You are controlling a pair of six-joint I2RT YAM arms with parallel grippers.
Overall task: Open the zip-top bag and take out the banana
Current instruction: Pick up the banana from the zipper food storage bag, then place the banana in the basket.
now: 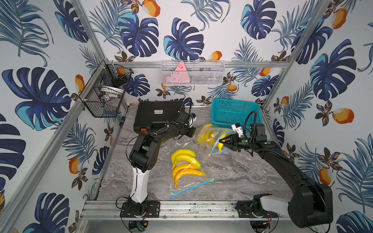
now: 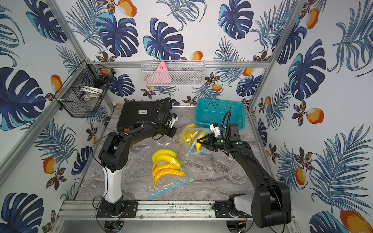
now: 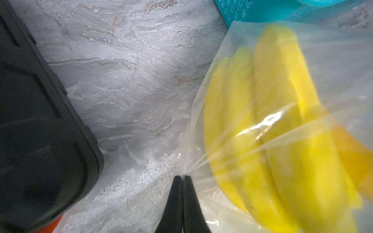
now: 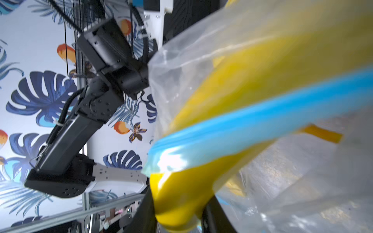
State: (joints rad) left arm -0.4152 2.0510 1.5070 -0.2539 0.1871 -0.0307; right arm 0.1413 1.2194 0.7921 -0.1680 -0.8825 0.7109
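Your left gripper [image 3: 182, 178] is pinched fully closed on a fold of clear film at the edge of the zip-top bag [image 1: 209, 132], and you can see the plastic pulled taut from its tips in the left wrist view. Across from it your right gripper [image 1: 223, 142] is clamped partway closed around the end of a banana [image 4: 181, 191], one finger on each side of it. The blue zip strip [image 4: 262, 113] runs across that banana just beyond the fingers, with the rest of the fruit behind the film alongside other bananas [image 3: 252, 121]. The bag sits strung between both grippers toward the back right corner of the counter [image 1: 242, 177], just in front of the teal basket [image 1: 222, 115]. A second bag [image 1: 187, 181] of bananas lies flat near the middle of the counter, and a black case [image 1: 157, 113] sits toward the back left corner
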